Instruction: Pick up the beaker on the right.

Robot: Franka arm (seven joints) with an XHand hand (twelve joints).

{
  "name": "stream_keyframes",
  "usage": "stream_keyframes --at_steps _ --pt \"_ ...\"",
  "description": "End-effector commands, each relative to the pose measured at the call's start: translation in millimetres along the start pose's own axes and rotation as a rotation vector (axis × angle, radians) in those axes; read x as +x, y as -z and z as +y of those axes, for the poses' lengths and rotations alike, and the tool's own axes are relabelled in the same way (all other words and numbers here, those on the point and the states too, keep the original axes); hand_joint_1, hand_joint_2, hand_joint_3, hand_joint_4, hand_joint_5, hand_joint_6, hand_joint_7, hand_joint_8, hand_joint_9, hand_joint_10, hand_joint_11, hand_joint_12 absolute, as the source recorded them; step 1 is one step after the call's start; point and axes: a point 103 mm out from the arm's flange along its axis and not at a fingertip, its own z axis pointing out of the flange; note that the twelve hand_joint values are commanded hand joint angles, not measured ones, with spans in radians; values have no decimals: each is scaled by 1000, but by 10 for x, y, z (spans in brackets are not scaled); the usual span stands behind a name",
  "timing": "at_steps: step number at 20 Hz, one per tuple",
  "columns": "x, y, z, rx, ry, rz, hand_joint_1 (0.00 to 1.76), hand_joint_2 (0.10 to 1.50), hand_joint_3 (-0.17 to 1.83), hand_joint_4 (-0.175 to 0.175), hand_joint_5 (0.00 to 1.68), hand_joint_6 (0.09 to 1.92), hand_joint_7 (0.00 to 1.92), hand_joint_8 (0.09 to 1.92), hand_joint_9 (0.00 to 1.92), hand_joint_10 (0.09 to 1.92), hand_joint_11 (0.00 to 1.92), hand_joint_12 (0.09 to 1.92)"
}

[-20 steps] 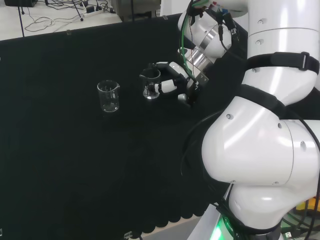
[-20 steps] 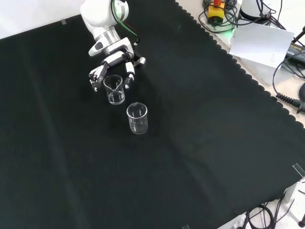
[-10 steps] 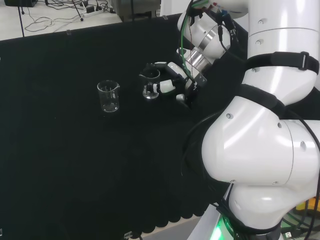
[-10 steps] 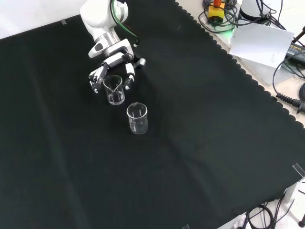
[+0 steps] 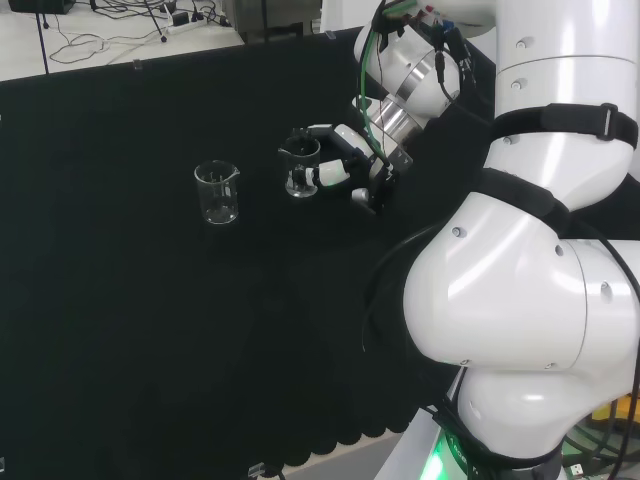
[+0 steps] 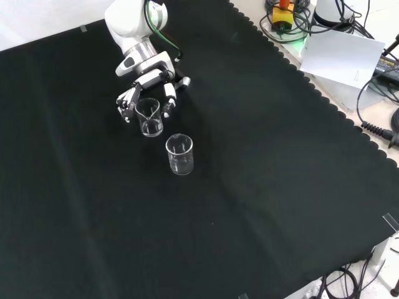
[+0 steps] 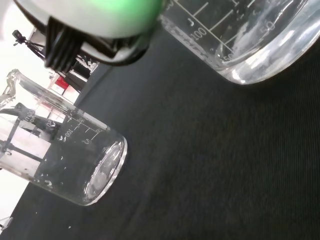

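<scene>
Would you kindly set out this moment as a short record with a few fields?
surface: black cloth
ware: two clear beakers, both upright
beaker between the fingers, right one in the head view, farther one in the front view
free beaker, standing apart on the cloth
hand, fingers open either side of one beaker, not yet gripping it
lift: the beaker between the fingers is still on the cloth

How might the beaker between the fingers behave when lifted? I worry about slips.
The beaker looks like smooth clear glass, so probably slippery and breakable. It appears empty, so likely light. The hand has fingers on both sides of it, which should limit tipping.
</scene>
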Motion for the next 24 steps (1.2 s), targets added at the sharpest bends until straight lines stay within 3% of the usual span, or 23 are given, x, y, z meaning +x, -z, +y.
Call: stream_keyframes --at_steps 1,10,16,18,20,24 --pt "-7 -11 15 3 -1 -6 966 494 672 -31 620 140 474 663 576 589 89 1372" --pt "-4 -68 87 -3 -18 -3 1001 510 674 -31 523 588 527 657 668 525 151 1358" --pt "22 -62 111 -72 -41 5 1144 571 749 -17 740 821 699 655 800 517 298 1328" --pt "50 -29 114 -97 -51 -23 1245 743 546 -86 964 907 995 717 994 588 522 1266" --pt "84 10 121 -110 -58 -43 1367 750 514 -141 1066 882 1204 738 1157 638 804 1112" --pt "175 167 138 -108 -50 -101 1425 653 657 -174 1116 809 1295 742 1297 678 1021 912"
